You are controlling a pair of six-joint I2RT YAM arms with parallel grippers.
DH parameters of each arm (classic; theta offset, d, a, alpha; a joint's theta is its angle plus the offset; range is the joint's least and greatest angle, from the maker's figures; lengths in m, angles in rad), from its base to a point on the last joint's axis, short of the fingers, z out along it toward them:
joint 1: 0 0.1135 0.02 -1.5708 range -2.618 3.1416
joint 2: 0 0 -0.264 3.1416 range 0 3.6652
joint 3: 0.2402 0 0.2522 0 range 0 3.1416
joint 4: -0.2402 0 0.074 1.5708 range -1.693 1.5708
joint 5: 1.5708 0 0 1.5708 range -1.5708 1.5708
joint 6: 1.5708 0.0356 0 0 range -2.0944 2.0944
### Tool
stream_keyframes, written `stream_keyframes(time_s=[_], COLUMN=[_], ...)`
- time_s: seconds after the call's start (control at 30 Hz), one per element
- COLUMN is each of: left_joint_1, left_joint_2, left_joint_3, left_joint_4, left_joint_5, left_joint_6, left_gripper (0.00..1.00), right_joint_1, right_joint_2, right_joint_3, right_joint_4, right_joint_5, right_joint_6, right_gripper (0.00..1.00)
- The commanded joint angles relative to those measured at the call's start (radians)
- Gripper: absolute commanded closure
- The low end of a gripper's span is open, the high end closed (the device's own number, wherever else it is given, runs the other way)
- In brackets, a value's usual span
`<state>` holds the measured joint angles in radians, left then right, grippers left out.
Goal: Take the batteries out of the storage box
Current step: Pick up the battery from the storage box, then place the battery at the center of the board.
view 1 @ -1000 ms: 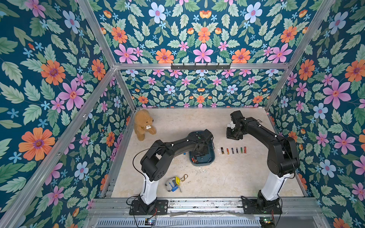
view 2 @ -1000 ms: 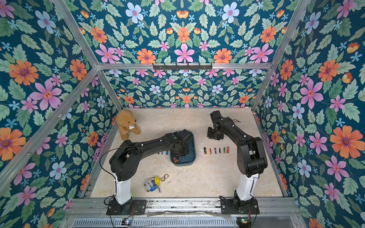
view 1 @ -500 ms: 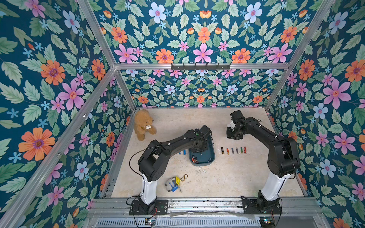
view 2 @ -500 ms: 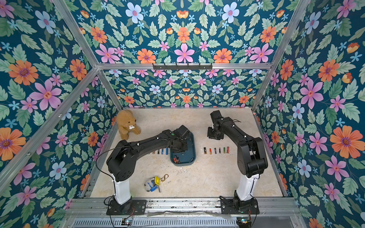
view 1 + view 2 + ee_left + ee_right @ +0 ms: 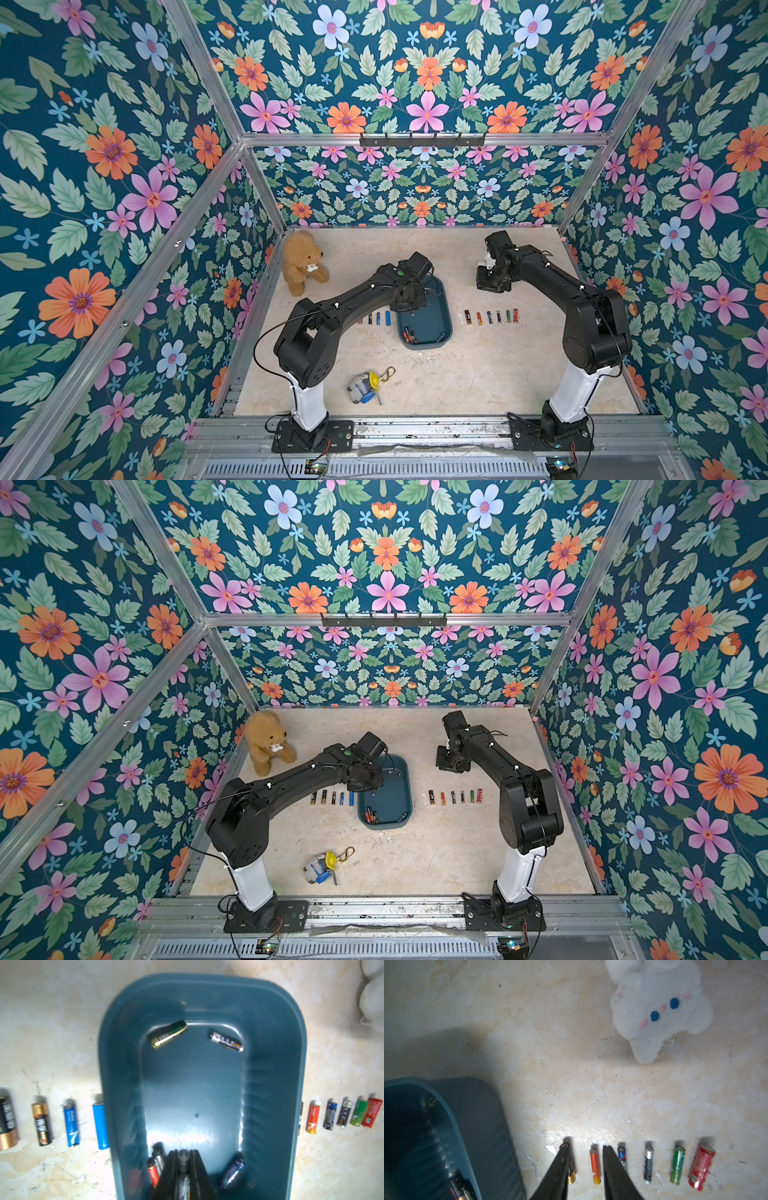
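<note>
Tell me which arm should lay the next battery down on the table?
The left arm. The left gripper is shut on a battery over the storage box. The right gripper is open and empty, hanging above a row of batteries.

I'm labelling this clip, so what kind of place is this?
Probably a robot test booth, not a home: a left arm and right arm bolted to a metal rail, floral walls on an aluminium frame boxing in a table, and props like a teddy and rows of batteries.
</note>
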<state>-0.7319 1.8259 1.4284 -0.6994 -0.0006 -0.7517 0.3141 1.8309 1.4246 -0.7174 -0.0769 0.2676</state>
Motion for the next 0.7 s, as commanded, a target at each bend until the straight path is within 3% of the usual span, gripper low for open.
stream_keyframes(time_s=[0.0,0.67], left_joint_1=[0.02,0.242], left_joint_2=[-0.015,-0.17], left_joint_3=[0.006,-0.045], left_joint_4=[-0.025,-0.122], left_joint_5=[-0.014,-0.052], left_joint_6=[0.037,0.178], left_gripper=[0.91,0.9], right_joint_1=[-0.001,0.0], right_joint_2=[-0.008,0.012], right_joint_3=[0.012,0.048], right_joint_4=[-0.016,-0.033], right_joint_5=[0.008,0.009], right_joint_6=[0.002,0.004], right_gripper=[0.67,0.67])
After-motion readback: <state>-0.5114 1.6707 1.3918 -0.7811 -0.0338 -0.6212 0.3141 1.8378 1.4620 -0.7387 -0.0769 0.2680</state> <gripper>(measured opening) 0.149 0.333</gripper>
